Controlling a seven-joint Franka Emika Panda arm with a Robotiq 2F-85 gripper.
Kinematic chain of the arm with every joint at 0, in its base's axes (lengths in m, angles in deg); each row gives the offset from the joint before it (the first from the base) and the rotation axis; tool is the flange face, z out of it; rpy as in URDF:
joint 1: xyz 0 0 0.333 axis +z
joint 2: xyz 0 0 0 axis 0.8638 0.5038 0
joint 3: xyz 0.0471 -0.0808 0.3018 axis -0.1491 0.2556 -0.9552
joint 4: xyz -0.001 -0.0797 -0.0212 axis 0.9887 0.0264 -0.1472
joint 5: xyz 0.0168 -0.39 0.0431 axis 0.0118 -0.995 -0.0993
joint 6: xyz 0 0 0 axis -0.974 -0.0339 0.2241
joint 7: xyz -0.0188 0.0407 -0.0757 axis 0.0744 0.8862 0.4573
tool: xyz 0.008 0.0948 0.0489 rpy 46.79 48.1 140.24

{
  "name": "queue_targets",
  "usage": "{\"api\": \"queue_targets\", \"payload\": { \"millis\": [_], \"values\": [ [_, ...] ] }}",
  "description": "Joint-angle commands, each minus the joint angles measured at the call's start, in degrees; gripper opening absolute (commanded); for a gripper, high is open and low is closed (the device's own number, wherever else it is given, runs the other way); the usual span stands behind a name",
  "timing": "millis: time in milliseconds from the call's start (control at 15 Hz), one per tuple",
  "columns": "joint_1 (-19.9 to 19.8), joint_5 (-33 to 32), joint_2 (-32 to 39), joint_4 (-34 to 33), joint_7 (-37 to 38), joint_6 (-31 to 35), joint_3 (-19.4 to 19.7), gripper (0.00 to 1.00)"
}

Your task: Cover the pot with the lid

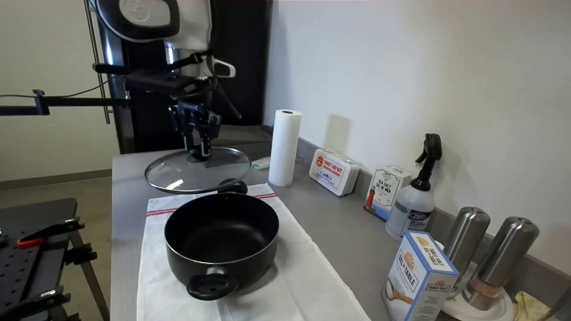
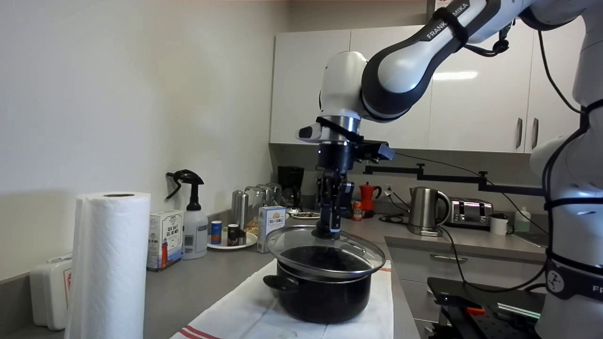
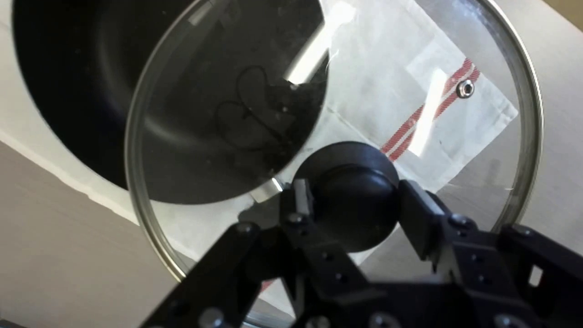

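At eleven o'clock from the pot [image 1: 223, 245], in an exterior view, hangs our lid [image 1: 198, 174].
We clasp its knob [image 3: 355, 205] with the end effector [image 1: 196, 150]; lowered off-centre, it may snag a handle [image 1: 234, 187] and tilt.

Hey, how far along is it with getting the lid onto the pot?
Done, it seems: the gripper has the lid by its knob, up off the counter. In hand: lining up; the wrist view shows the lid overlapping only part of the pot. Left: centring and lowering it, since an exterior view shows the pot's inside uncovered.
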Motion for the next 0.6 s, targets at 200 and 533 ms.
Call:
{"api": "queue_targets", "payload": {
  "millis": [200, 533],
  "values": [
    [-3.3, 0.2, 1.7, -3.9, 3.7, -2.4, 4.5, 0.25],
    [-5.2, 0.8, 4.6, -5.4, 5.8, -1.8, 6.3, 0.25]
  ]
}}
